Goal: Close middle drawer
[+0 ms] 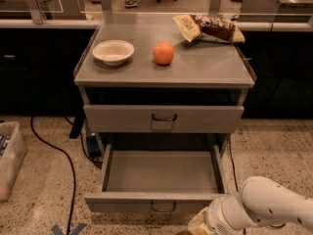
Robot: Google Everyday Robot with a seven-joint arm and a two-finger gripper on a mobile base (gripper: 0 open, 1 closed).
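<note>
Middle drawer is seen pulled far out beneath the top drawer, with its loop handle turned toward the camera. The gripper is held low at the bottom edge, just right of that handle and in front of the front panel; whether it is released or clenched cannot be told. A bowl, an orange and a chip bag are set on the counter.
</note>
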